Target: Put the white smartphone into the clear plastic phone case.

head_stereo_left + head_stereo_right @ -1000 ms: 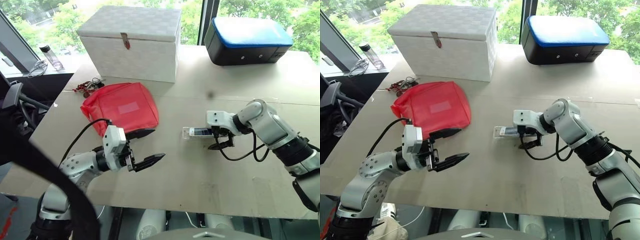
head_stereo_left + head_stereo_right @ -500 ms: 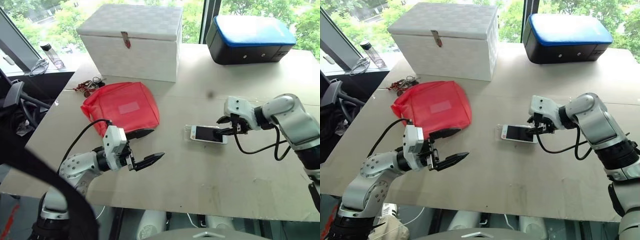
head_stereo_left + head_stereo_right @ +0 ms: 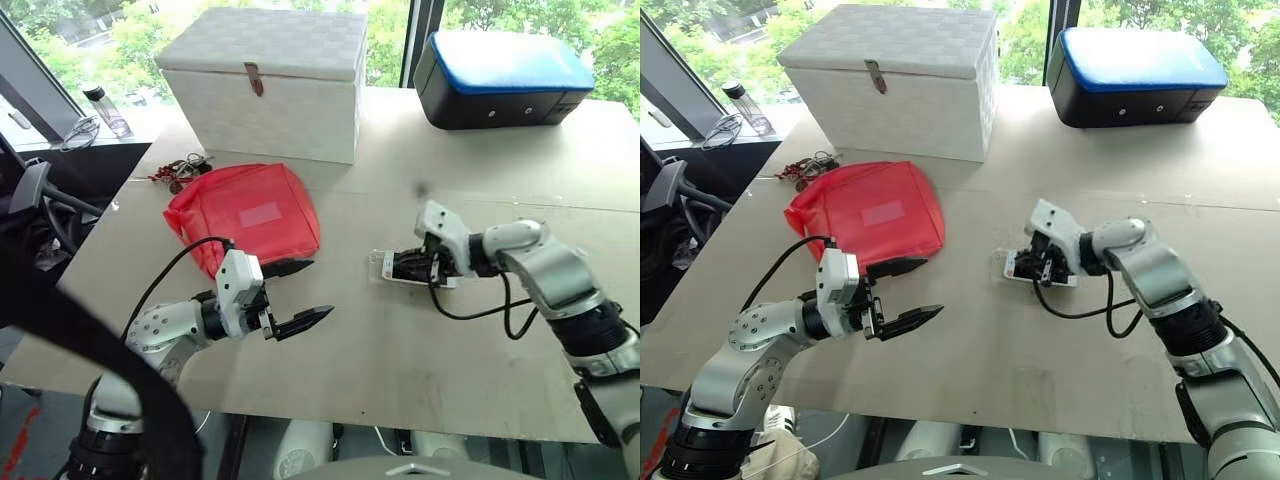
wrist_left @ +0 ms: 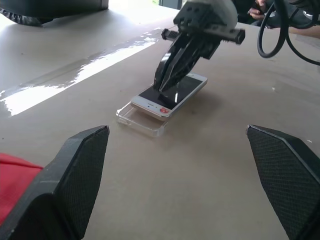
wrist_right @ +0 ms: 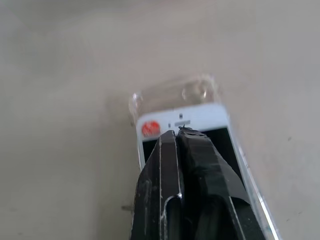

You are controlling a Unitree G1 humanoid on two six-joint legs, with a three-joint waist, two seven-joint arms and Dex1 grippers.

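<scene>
Beige counter point(image 3: 380, 360) carries the white smartphone point(image 4: 170, 95), lying screen-up partly over the clear plastic phone case point(image 4: 141, 120), whose end sticks out past the phone's end. On the screen press the right gripper point(image 5: 177, 134) fingers, closed together and clasping nothing. Well apart, near a red pouch point(image 3: 245, 215), the left gripper point(image 3: 300, 295) hovers with fingers spread wide and empty. Behind stand a white box point(image 3: 265, 80) and a blue-topped case point(image 3: 500, 75).

My shut right gripper point(image 5: 176, 131) covers much of the white smartphone point(image 5: 200, 122) screen. Clear plastic phone case point(image 4: 141, 122): near end visible, remainder under the phone, seating unclear. Red pouch point(image 4: 15, 180) cut off by wrist view's edge.
</scene>
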